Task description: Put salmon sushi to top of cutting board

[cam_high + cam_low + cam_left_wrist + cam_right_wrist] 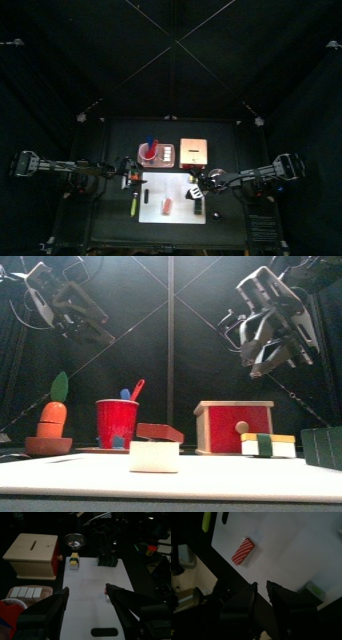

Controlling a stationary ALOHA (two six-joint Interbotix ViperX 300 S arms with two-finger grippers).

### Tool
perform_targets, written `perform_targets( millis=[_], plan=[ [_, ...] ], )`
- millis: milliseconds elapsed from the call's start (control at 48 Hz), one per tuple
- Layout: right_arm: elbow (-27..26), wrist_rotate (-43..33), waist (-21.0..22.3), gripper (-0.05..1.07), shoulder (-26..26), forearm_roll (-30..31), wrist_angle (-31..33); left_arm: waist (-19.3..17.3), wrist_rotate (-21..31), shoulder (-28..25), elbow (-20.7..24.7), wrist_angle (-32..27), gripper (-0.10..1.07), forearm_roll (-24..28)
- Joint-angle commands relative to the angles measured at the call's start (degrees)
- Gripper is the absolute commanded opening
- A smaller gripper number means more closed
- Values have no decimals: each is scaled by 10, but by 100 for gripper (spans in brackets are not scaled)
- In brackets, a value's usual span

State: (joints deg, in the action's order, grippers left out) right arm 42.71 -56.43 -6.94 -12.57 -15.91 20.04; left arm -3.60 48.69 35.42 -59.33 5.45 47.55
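Step judged: approach, sushi not yet grasped. Salmon sushi [243, 551] seen lying flat on cutting board [298, 547], near middle; striped orange-red top over white rice block. Right gripper [262, 587] held above board, jaws partly open, empty. Left gripper [87, 592] parted wide, empty, raised over board. Next move judged: descent needed, jaws straddling piece, then closure.

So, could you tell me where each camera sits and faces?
Top: high overhead, straight down on the cutting board; both arms enter.
Front: table edge, level across the salmon sushi; both arms hang behind.
Left wrist: along the board; left tool.
Right wrist: down at the sushi; right tool.
Both wrists share the board.
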Motion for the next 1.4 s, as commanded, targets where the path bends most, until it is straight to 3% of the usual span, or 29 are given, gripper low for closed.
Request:
perform_targets(
  millis=[0, 146, 375, 625, 792, 1042, 1375],
  plan=[
    [-37, -39, -3, 66, 10, 11, 6, -3, -1, 1, 18, -20, 94, -1],
    [-76, -91, -3, 75, 51, 43, 35, -3, -3, 2, 18, -40, 94, 10],
    [-161, -152, -4, 106, 134, 38, 85, -4, -2, 11, 20, -49, 94, 61],
    [-263, -248, -17, 102, 232, 47, 150, -11, -2, 20, 13, -54, 94, 81],
    [-318, -271, -25, 102, 279, 64, 185, -17, -2, 20, 6, -68, 94, 81],
    [-359, -270, -25, 102, 325, 77, 190, -17, -1, 24, 1, -77, 94, 79],
    [-389, -272, -25, 101, 351, 102, 235, -14, -3, 25, 0, -77, 94, 86]
  ],
)
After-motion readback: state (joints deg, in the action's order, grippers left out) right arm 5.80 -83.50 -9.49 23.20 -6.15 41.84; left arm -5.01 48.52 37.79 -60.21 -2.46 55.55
